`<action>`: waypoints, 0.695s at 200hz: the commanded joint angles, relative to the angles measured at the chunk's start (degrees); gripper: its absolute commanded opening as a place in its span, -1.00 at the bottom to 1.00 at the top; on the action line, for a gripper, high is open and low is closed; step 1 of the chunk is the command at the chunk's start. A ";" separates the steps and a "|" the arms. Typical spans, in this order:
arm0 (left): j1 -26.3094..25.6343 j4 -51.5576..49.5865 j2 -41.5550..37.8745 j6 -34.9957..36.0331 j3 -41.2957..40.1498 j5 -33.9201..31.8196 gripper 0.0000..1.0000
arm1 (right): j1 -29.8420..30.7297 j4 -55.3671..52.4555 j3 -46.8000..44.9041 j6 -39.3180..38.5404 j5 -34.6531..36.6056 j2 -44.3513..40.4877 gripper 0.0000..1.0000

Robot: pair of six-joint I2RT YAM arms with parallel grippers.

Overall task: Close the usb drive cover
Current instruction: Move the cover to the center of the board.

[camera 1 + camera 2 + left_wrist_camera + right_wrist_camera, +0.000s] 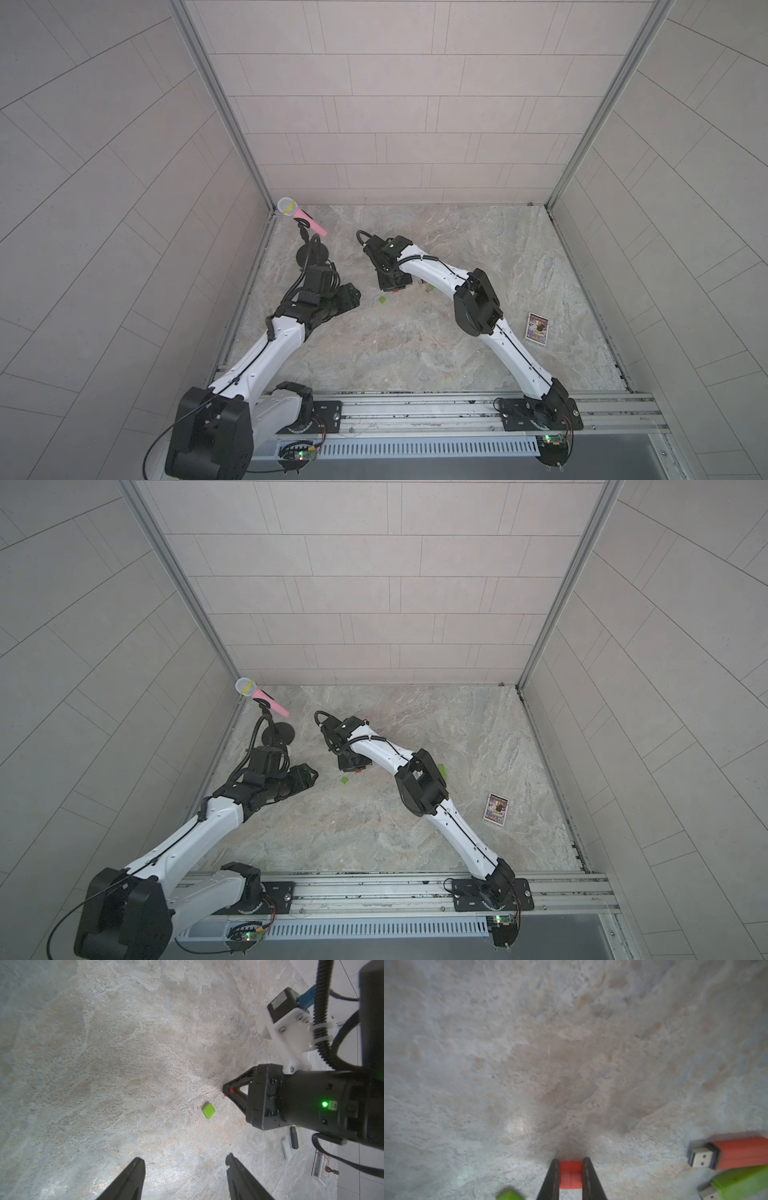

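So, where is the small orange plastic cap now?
In the right wrist view, the small orange plastic cap sits between the fingers of the right hand.

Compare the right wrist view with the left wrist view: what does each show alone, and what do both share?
Right wrist only: the orange plastic usb drive with its metal plug bare. Left wrist only: the left gripper, jaws open and empty, a black usb stick and a printed card. Both: the small orange cap pinched in the right gripper, a green square cap (cut off in the right wrist view), and the marbled stone tabletop.
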 commanded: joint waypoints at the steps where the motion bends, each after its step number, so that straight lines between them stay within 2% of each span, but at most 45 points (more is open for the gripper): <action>1: 0.29 0.61 0.09 0.05 -0.51 0.04 0.38 | 0.40 -2.87 -6.74 -6.88 -2.30 -1.97 -0.72; 16: 0.29 0.53 0.01 0.08 -0.56 0.14 0.38 | 0.68 -0.52 -13.25 -11.35 -3.52 -5.65 -0.72; 47: 0.29 -0.25 -0.27 0.35 -0.35 0.72 0.38 | 1.30 9.80 -34.62 -19.41 -5.81 -17.22 -0.68; 67: 0.31 -0.38 -0.30 0.49 -0.46 1.47 0.38 | 1.28 14.17 -44.96 -23.88 -5.43 -22.07 -0.64; 89: 0.30 -0.28 -0.23 0.55 -0.64 1.89 0.38 | 1.24 15.75 -50.23 -27.38 -4.41 -23.43 -0.56; 139: 0.29 -1.13 -0.67 0.75 -0.36 2.28 0.38 | 1.20 19.33 -56.78 -28.06 -5.11 -26.96 -0.42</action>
